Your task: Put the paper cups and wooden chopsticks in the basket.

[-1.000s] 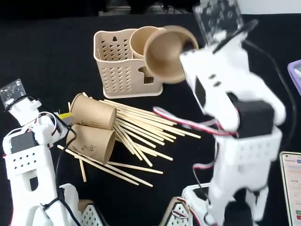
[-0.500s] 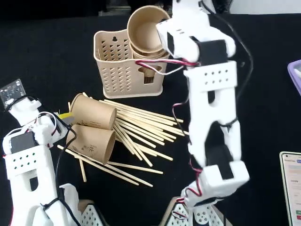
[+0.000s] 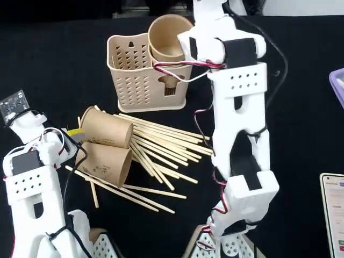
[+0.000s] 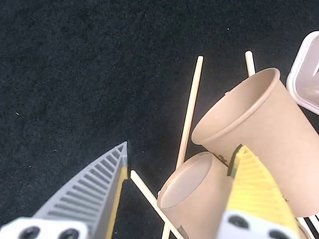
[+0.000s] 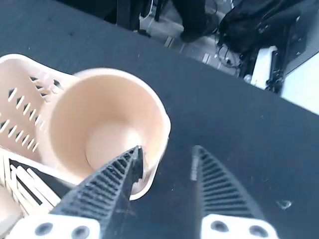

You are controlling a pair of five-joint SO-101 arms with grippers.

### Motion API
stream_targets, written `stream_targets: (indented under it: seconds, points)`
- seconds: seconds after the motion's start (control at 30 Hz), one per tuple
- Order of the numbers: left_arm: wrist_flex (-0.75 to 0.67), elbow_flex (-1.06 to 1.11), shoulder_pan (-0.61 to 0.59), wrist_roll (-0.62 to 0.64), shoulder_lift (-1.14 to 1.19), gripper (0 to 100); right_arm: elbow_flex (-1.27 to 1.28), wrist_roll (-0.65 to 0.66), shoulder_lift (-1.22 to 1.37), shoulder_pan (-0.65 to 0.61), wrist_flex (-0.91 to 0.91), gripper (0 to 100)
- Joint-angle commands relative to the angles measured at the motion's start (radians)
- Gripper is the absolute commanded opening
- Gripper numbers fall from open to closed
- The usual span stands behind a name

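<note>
A beige slotted basket (image 3: 134,70) stands at the back of the black table. A paper cup (image 3: 167,35) sits upright in it, nested in another cup. My right gripper (image 5: 167,149) hangs open over that cup (image 5: 99,124): one finger is inside its rim, the other outside the basket (image 5: 20,84). Two more paper cups (image 3: 106,128) (image 3: 107,161) lie on their sides on a pile of wooden chopsticks (image 3: 161,148). My left gripper (image 4: 180,148) is open just beside these cups (image 4: 259,129) (image 4: 187,194), holding nothing.
A phone (image 3: 334,215) lies at the right edge, and a purple object (image 3: 338,80) is farther back on that side. Bags and furniture stand beyond the table's far edge.
My right arm swung the cup from beside the basket to over it, and the cup has dropped lower into the basket's stack. The left arm has not moved.
</note>
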Motion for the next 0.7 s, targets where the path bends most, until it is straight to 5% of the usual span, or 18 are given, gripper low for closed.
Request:
stream_targets:
  seconds: [0.0,0.33,0.67]
  points:
    - [-0.012,-0.059,-0.01,0.006,-0.02,33,-0.143,-0.009,-0.113,-0.029,0.084,16.6]
    - [-0.012,-0.061,-0.01,0.006,-0.02,33,-0.105,0.04,-0.3,-0.198,0.293,16.2]
    - [-0.012,-0.059,-0.01,0.006,-0.02,33,0.705,0.094,-0.676,-0.456,0.11,16.0]
